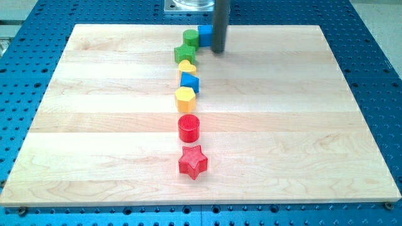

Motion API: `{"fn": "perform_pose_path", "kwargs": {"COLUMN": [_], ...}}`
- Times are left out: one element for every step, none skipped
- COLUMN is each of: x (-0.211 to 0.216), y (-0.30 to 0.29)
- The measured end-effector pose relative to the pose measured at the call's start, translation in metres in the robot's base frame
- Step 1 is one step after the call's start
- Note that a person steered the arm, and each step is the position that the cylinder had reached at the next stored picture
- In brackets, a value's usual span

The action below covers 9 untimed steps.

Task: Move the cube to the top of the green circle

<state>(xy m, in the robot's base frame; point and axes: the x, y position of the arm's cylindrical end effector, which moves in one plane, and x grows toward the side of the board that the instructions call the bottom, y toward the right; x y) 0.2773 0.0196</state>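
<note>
My tip (218, 50) touches the blue cube (205, 35) from the view's right. Cube abuts the green circle (190, 38). No gripper fitted, so no jaw state.

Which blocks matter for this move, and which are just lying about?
In the job: blue cube beside my tip; green circle.

Lying about: green star, yellow heart, second blue block, yellow hexagon, red cylinder, red star.

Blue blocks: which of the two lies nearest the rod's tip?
The blue cube at the view's top, beside my tip; the other blue block sits mid-column.
</note>
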Motion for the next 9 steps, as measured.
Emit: {"fn": "perform_pose_path", "kwargs": {"x": [-0.002, -0.006, -0.012, -0.03, -0.008, -0.017, -0.041, -0.048, -0.048], "y": [-0.013, -0.013, -0.014, -0.014, 0.008, 0.04, 0.045, 0.029, 0.013]}}
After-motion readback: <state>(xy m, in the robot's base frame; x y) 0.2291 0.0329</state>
